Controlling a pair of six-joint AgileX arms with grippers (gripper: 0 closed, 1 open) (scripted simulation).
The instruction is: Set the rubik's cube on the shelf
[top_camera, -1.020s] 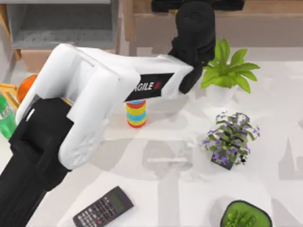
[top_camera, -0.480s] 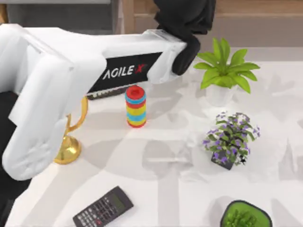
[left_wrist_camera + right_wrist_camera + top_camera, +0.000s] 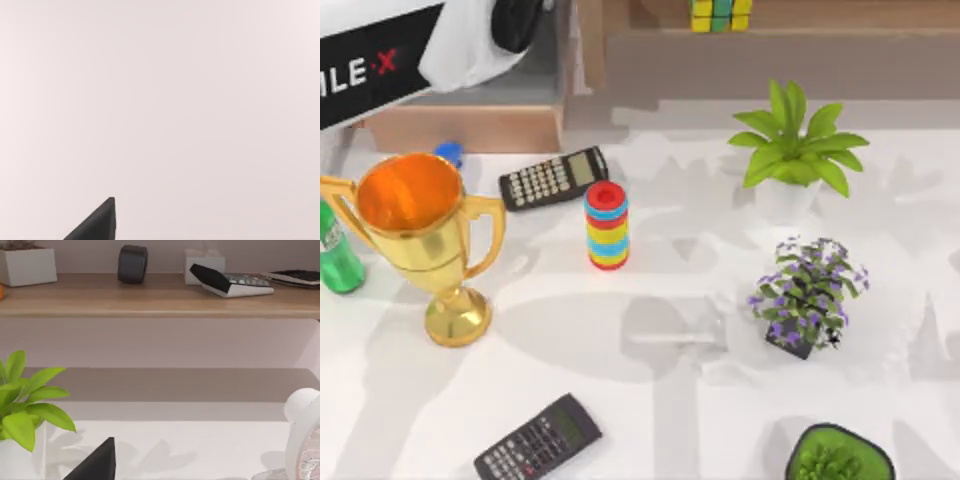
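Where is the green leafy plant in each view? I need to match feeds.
Top view: green leafy plant, right rear of the table, before the shelf.
Left wrist view: not in it.
Right wrist view: at the frame edge, cropped.
Shared landmark: the wooden shelf behind it.

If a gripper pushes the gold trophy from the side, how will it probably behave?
The gold trophy looks likely to tip rather than slide: its wide cup sits high on a thin stem above a smaller round base. Its shiny surface suggests it may be slippery for fingers. If it falls, it would probably land toward the green bottle or the calculator close by.
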